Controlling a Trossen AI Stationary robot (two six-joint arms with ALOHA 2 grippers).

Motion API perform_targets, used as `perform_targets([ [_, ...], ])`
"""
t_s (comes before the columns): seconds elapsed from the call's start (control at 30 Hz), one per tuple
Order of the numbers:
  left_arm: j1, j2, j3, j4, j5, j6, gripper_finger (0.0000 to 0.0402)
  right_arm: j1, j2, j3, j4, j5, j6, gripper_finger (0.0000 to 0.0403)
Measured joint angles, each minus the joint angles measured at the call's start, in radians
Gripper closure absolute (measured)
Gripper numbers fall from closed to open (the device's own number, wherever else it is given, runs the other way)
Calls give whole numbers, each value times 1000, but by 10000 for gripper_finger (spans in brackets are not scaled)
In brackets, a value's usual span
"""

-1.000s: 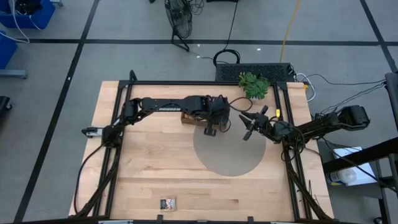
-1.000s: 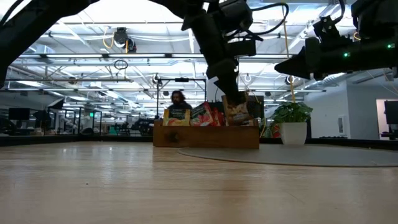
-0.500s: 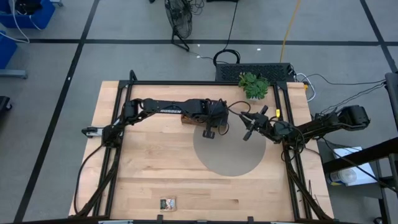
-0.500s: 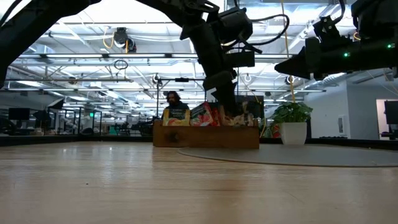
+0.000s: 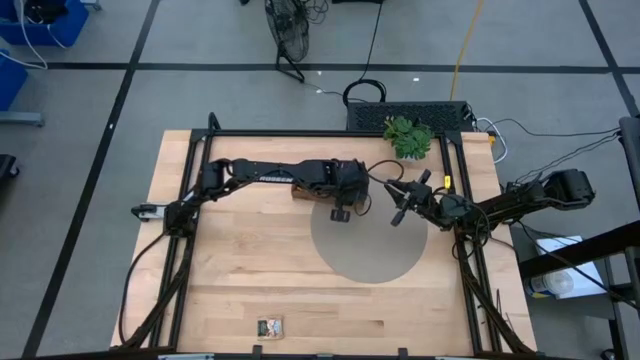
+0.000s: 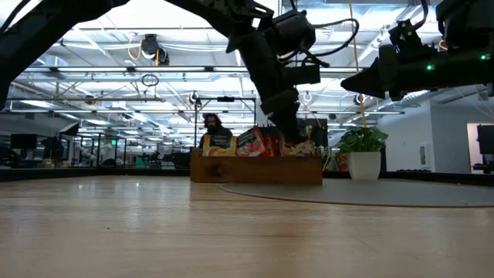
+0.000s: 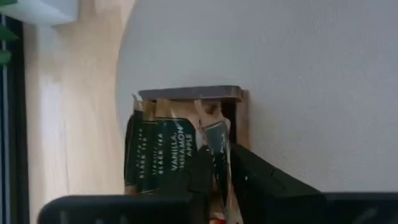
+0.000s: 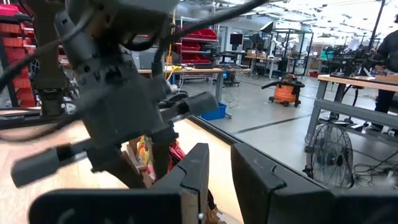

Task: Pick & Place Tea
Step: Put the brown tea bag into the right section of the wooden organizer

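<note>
Both arms were matte black, built of slim jointed links; the left arm (image 5: 262,173) bore white lettering along its forearm; black cables looped off the right arm (image 5: 520,196); its blunt fingers (image 8: 194,174) had pale inner edges.

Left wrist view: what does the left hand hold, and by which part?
Cannot be told: the left hand straddles the edge of a sachet in the tray.

Dark tea sachets (image 7: 163,157) (white lettering), brown wooden tray (image 6: 255,170), grey round mat (image 5: 368,245), green plant (image 5: 408,136)

Left gripper (image 8: 163,163) over tea sachets (image 8: 144,155) — fan (image 8: 328,163) beyond
</note>
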Motion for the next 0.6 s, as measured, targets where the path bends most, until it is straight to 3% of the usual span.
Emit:
perform_targets([
  [0.33, 1, 7, -1, 52, -180, -11, 270, 0, 0, 0, 0, 0, 1, 344],
  [0.6, -3, 1, 1, 67, -189, -4, 220, 0, 0, 0, -1, 1, 1, 343],
])
